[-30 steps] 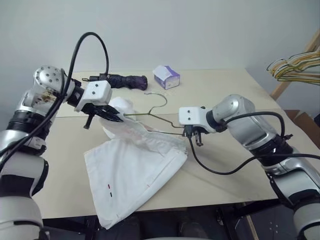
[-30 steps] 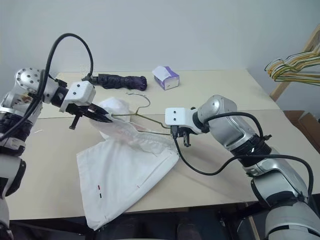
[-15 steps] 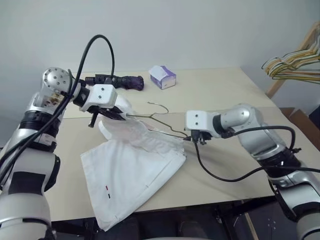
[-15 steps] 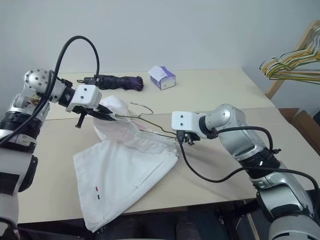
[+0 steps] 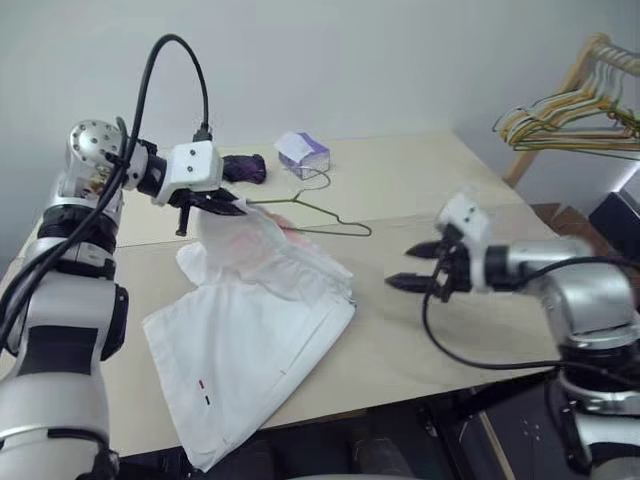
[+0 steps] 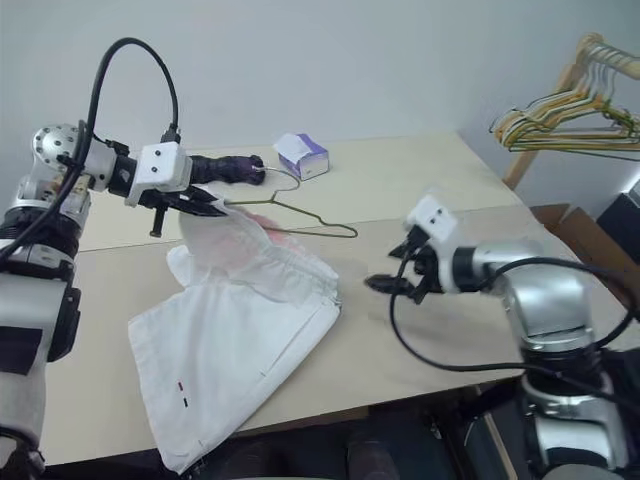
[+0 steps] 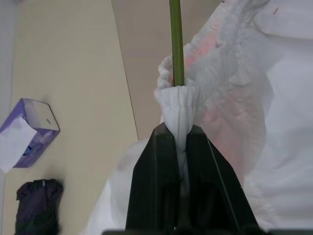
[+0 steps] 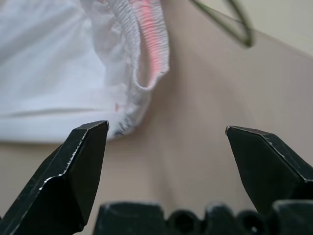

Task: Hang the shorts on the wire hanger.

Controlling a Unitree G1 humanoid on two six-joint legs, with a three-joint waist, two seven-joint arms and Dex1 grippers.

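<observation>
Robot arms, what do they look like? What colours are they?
Both arms are shiny silver-grey with black bands at the joints. Each wrist has a white boxy block, and thick black cables loop off them. The left gripper and the right gripper each have two pointy black fingers.

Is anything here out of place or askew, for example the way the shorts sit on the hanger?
Yes. The shorts lie crumpled on the table, only one waistband corner bunched around the wire hanger, pinched in the left end effector. The hanger sticks out sideways, bare. The right end effector is open, apart from both.
</observation>
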